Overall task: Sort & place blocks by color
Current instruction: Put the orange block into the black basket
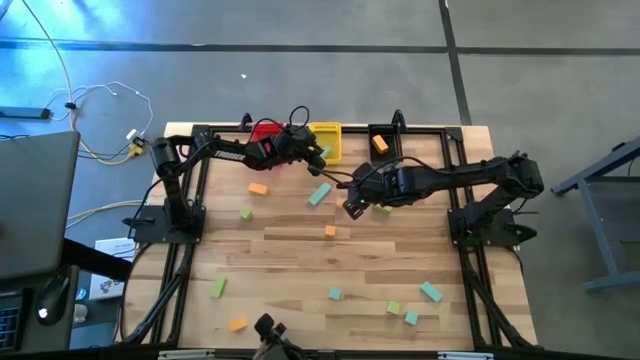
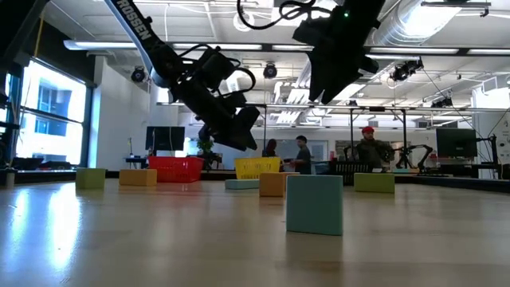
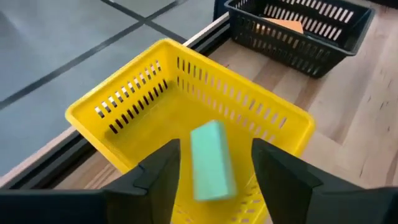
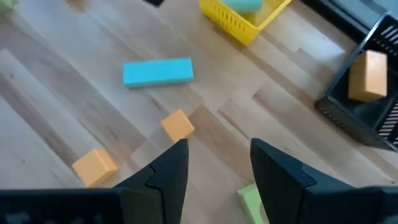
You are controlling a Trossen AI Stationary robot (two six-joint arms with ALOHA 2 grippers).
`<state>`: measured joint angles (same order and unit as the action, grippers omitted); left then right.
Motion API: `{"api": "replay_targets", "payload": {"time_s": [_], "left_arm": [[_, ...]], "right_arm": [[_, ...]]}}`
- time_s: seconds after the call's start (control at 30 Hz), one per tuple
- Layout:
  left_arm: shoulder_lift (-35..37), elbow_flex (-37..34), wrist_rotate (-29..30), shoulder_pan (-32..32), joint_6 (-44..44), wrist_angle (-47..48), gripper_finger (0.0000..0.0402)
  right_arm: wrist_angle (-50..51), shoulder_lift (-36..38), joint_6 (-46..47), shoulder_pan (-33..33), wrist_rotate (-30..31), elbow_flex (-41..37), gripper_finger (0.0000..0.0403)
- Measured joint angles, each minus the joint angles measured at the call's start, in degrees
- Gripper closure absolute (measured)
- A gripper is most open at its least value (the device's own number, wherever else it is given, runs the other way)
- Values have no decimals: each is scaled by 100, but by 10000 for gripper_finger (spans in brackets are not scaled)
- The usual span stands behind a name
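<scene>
Left tool (image 3: 214,163): hanging over the yellow slotted plastic bin (image 3: 124,109), fingers spread apart, gripping nothing.
Teal bar-shaped block (image 3: 211,158): showing blurred between the left tool's fingers, above the bin floor.
Right tool (image 4: 214,163): hovering open and empty over the wooden worktop (image 4: 74,106), near a small orange cube (image 4: 178,125).

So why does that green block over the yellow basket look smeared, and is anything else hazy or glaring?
Left wrist view: the green block between the open left gripper and the yellow basket has soft, streaked edges, which looks like motion blur. Low view: the nearest teal block is soft, and the window glares onto the table. High view: blue glare at the top left corner.
</scene>
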<state>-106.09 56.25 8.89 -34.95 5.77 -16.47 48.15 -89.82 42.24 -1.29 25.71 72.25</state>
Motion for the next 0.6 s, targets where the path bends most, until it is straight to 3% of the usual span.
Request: {"api": "replay_targets", "payload": {"time_s": [0.2,0.43,0.6], "left_arm": [[322,135,22,-104,-580,164,197],[1055,251,-190,-154,-1181,1219,199],[1846,256,-471,-133,-1409,2153,197]], "right_arm": [[142,0,-2,2,-326,0,243],[198,0,-65,4,-685,0,243],[176,0,-600,4,-1013,0,242]]}}
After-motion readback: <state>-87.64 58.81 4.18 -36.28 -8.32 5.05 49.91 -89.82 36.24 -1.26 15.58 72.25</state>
